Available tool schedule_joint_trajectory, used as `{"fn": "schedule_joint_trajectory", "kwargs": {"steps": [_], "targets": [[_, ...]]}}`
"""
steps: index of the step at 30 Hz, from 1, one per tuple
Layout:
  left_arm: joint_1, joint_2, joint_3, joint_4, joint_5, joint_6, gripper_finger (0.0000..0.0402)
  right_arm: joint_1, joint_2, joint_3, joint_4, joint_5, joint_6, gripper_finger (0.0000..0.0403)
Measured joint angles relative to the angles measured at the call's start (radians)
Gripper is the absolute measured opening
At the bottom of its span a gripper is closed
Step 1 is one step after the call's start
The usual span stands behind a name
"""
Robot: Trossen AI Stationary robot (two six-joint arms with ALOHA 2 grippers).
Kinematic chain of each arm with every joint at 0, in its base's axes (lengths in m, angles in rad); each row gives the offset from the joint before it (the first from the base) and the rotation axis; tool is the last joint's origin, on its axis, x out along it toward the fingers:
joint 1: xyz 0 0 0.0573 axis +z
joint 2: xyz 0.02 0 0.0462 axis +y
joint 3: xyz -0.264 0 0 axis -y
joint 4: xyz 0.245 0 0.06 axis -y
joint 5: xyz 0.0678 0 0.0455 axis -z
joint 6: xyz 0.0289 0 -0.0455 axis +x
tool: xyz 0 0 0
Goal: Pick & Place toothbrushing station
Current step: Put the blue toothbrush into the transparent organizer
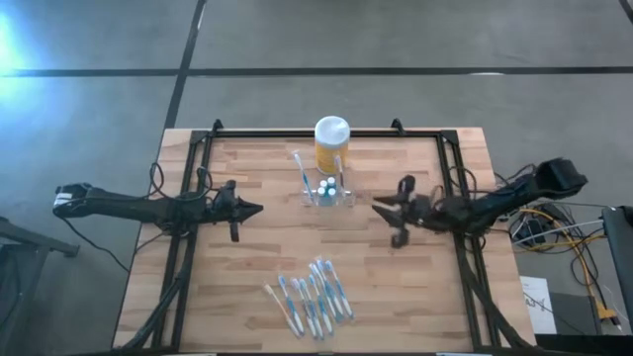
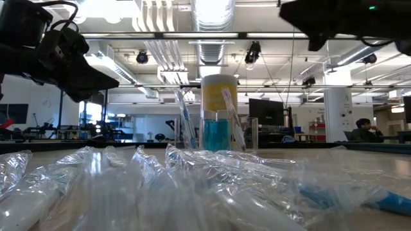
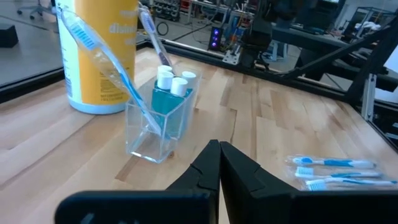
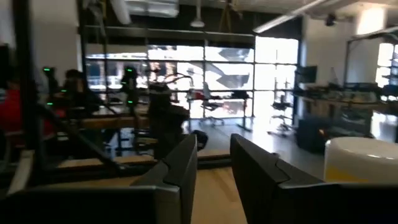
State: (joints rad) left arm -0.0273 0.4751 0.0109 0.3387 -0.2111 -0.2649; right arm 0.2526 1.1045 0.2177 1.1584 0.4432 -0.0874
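Both arms hover off the station, nothing gripped

Left gripper (image 1: 252, 209) fingers together; station (image 1: 328, 192) mid-table before the jar (image 1: 331, 144); right gripper (image 1: 384, 210) fingers apart. Likely next: fetch a brush (image 1: 315, 295) from the near pile. The left wrist and low views show the station's blue fill

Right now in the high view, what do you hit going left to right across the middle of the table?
Left gripper, jaws shut → toothbrushing station, with the yellow jar just behind it → right gripper, jaws slightly apart. The wrapped toothbrushes lie nearer the front edge, off this line.
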Motion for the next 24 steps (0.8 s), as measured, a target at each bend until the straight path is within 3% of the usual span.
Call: {"fn": "schedule_joint_trajectory", "kwargs": {"steps": [4,8,16,24], "targets": [[0.000,-0.002,0.000,0.001,0.000,0.000,0.0008,0.066,-0.101,-0.086,0.000,0.001,0.049,0.0061],[0.000,-0.002,0.001,0.003,0.012,-0.022,0.0008,0.124,-0.121,-0.143,-0.003,0.001,0.083,0.0044],[0.000,-0.002,0.002,0.006,0.015,-0.045,0.0008,0.174,-0.034,-0.166,-0.004,0.001,0.097,0.0034],[0.000,-0.002,0.002,0.005,0.016,-0.044,0.0007,0.173,0.084,-0.097,-0.002,0.002,0.044,0.0034]]}}
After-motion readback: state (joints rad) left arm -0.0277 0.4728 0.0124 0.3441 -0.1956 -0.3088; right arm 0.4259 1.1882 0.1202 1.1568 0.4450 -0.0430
